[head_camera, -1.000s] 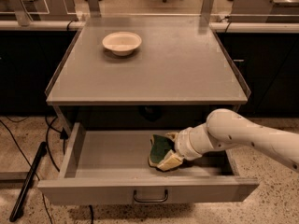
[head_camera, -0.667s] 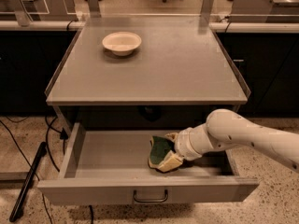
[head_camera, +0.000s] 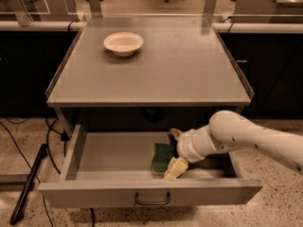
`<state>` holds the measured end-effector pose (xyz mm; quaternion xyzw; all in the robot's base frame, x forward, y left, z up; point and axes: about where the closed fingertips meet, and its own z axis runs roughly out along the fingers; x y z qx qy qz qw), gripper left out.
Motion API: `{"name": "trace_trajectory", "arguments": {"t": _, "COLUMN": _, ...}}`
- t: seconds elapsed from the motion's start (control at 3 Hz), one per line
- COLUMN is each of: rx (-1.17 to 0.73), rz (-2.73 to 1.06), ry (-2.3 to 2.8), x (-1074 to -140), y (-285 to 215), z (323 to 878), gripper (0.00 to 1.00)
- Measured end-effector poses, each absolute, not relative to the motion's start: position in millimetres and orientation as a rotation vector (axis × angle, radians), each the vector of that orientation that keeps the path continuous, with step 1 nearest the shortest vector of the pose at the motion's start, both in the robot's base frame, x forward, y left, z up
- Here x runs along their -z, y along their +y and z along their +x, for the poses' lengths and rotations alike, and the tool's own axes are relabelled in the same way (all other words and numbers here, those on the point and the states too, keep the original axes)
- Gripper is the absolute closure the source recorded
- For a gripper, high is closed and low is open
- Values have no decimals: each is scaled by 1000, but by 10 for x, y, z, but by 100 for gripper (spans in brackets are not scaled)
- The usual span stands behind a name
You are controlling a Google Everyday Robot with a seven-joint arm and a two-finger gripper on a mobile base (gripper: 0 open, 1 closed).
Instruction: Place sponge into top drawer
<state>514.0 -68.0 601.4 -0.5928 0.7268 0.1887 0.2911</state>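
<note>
The top drawer (head_camera: pixel 118 193) is pulled out under the grey table, with its dark bar handle (head_camera: pixel 152 200) at the front centre. The sponge (head_camera: pixel 162 156), dark green on top with a pale yellow edge, is inside the drawer, right of centre and near the front panel. My gripper (head_camera: pixel 174 151) reaches into the drawer from the right. Its pale fingers (head_camera: pixel 174 168) stand on either side of the sponge and are wide open, low over the drawer floor.
A cream round bowl (head_camera: pixel 123 43) sits on the table top (head_camera: pixel 156 74) at the back left. Dark cabinets flank the table. Cables and a black pole (head_camera: pixel 28 186) lie on the floor at the left.
</note>
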Motion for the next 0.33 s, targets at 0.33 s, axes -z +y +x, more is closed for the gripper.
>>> {"name": "trace_trajectory", "arguments": {"t": 0.33, "rx": -503, "rz": -1581, "ry": 1938, "x": -6014, "y": -680, "z": 5140, "gripper": 0}}
